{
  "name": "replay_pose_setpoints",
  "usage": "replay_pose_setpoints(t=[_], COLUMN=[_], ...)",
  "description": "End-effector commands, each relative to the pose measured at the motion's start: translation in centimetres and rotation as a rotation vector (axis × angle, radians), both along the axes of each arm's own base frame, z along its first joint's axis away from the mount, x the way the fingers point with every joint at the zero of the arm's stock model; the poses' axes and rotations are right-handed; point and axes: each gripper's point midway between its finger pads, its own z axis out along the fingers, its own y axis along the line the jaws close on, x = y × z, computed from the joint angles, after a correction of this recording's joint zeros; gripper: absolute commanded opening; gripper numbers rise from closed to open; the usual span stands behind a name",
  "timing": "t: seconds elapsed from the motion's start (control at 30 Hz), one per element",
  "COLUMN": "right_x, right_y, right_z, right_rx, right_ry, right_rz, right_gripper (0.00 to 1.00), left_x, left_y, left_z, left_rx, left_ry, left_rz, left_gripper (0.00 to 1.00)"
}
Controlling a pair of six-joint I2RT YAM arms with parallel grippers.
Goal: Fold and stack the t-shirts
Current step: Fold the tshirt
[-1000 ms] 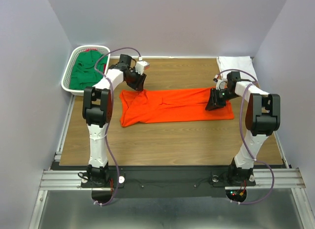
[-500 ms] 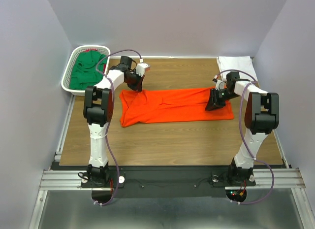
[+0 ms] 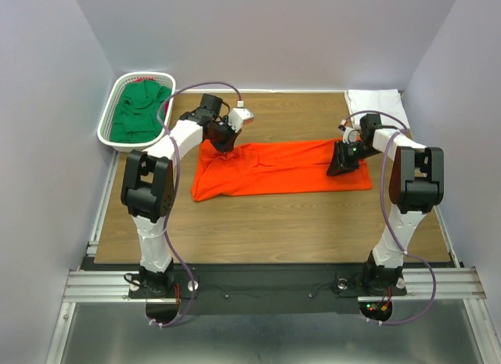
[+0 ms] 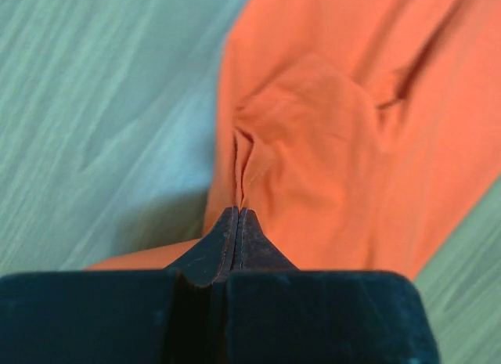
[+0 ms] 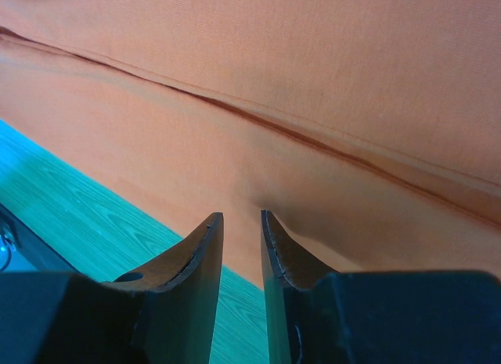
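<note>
Orange-red t-shirt (image 3: 282, 168) runs left-right: left gripper (image 3: 223, 142) pinches its left end, right gripper (image 3: 339, 169) narrow at the other, hold unclear.

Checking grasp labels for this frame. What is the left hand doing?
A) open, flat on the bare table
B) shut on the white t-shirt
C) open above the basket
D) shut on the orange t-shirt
D: in the left wrist view, the left hand has its fingertips pressed together, with a puckered ridge of the orange t-shirt running into them.
</note>
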Motion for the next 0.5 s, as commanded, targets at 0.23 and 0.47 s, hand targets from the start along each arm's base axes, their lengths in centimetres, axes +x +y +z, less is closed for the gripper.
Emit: replay_pose_setpoints(t=[0.23, 0.47], right_x=[0.9, 0.7], right_y=[0.1, 0.1], right_z=[1.4, 1.2], right_rx=[0.012, 0.012], right_ry=[-0.048, -0.040], right_rz=[0.014, 0.016], right_gripper=[0.32, 0.33], left_x=[0.3, 4.3], left_y=[0.9, 2.7], left_z=[-0.3, 0.6], left_rx=[0.061, 0.054], left_ry=[-0.061, -0.114], left_rz=[0.046, 0.130], left_gripper=[0.01, 0.03])
